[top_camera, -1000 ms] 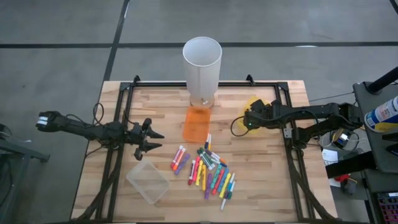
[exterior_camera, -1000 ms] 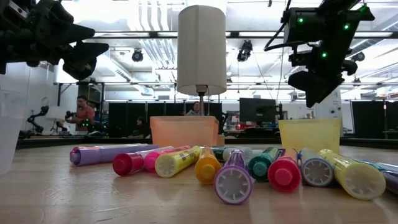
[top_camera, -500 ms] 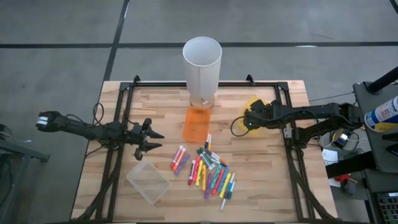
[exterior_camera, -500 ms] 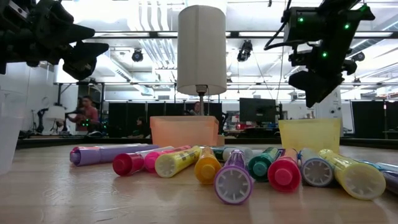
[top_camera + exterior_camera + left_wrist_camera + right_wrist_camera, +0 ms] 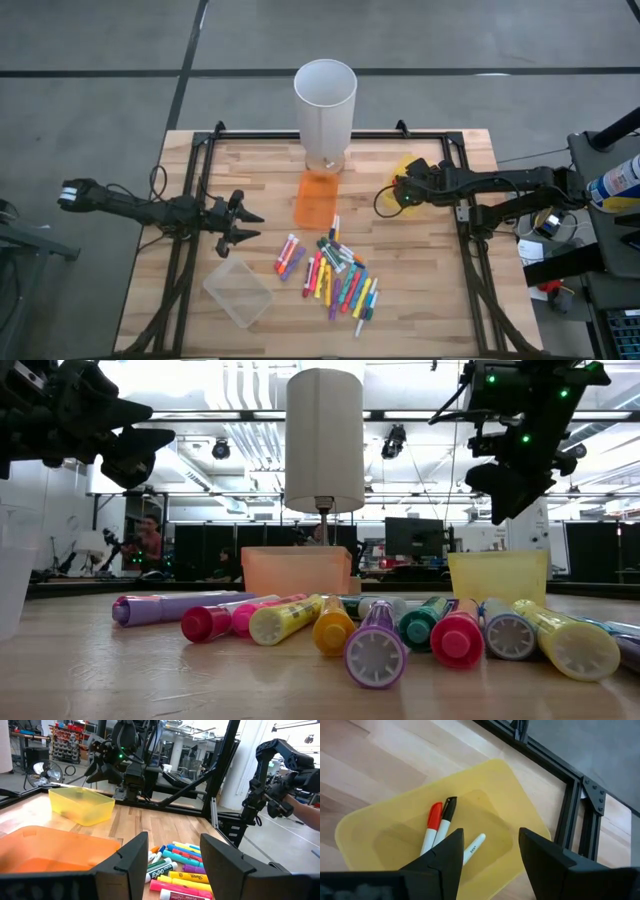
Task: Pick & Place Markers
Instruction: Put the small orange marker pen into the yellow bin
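Observation:
The markers (image 5: 335, 272) lie in a loose many-coloured pile on the wooden table, seen end-on in the low view (image 5: 380, 635) and past my left fingers (image 5: 175, 865). Three more markers, one with a red cap (image 5: 432, 822), one with a black cap (image 5: 448, 809) and a white one (image 5: 473, 844), lie on the floor of the yellow bin (image 5: 520, 810). My right gripper (image 5: 399, 191) hangs open above that bin (image 5: 508, 485), holding nothing. My left gripper (image 5: 246, 225) is open, hovering left of the pile (image 5: 120, 445).
An orange bin (image 5: 318, 198) sits between the pile and a tall white cylinder (image 5: 325, 100). A clear bin (image 5: 238, 292) is near the table's near-left corner. A black frame (image 5: 470, 250) borders the table. A person (image 5: 148, 542) shows in the room beyond.
My right gripper has risen a little above the yellow bin and stayed open. The person in the room behind has shifted.

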Robot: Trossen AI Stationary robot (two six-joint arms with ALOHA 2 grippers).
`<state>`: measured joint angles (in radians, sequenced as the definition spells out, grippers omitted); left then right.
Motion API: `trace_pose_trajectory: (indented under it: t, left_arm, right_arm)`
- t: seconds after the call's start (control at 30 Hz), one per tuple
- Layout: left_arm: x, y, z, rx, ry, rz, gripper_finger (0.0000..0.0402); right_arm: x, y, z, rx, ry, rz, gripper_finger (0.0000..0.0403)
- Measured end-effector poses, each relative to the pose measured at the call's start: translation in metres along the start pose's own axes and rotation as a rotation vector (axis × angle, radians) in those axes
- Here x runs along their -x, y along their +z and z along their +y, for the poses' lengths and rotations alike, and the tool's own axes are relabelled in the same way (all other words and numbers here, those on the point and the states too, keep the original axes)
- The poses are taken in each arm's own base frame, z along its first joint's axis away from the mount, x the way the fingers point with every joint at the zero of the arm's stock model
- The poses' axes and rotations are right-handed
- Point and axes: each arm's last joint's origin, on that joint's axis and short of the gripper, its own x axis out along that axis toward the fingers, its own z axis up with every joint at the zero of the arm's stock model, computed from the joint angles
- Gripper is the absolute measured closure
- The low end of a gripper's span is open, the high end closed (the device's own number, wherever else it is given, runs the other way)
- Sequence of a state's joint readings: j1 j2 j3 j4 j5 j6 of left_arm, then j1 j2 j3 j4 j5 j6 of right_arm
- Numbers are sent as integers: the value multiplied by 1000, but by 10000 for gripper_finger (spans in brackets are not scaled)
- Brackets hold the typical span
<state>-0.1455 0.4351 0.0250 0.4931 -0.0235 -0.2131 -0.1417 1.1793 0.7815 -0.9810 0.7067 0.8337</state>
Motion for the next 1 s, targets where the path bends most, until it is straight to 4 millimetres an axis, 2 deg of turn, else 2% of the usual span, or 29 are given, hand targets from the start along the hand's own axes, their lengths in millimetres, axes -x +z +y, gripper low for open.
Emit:
trace_pose_trajectory:
  t: [1.0]
  left_arm:
    - [0,0,0,0,1,0,227]
  right_arm:
    - [0,1,1,-10,14,-1,218]
